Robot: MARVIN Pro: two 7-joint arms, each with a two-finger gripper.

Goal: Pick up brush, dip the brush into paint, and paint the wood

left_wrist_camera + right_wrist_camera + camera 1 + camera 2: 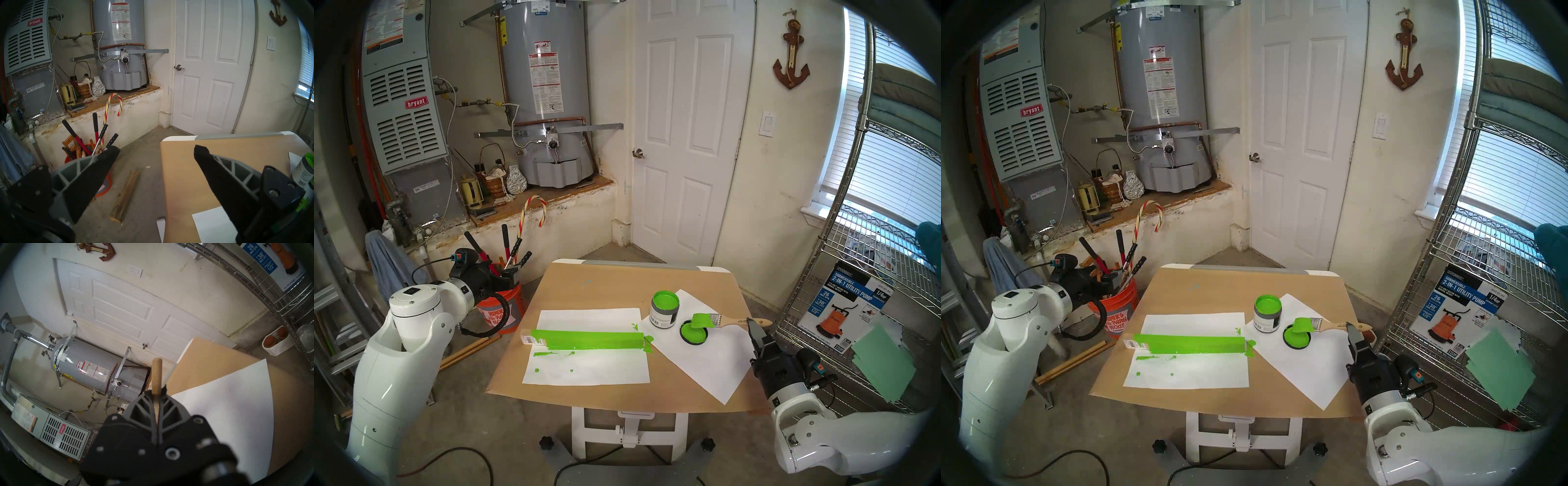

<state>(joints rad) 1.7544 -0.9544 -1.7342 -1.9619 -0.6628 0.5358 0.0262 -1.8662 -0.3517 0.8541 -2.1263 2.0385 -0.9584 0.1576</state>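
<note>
My right gripper [753,328] is shut on the pale wooden handle of the brush [726,321], near its end. The green bristles hang over the far edge of a black lid [694,334] filled with green paint. The open paint jar [664,310] stands just left of the lid. The wood [588,340], a long strip coated green with a barcode sticker at its left end, lies across a white sheet. In the right wrist view the handle [156,375] sticks out past the shut fingers. My left gripper [157,148] is open and holds nothing, off the table's left side.
Brown paper [595,288] covers the small table, with two white sheets [585,370] smeared green. An orange bucket of tools [504,305] stands on the floor at the left. A wire shelf [843,271] with a pump box stands close on the right.
</note>
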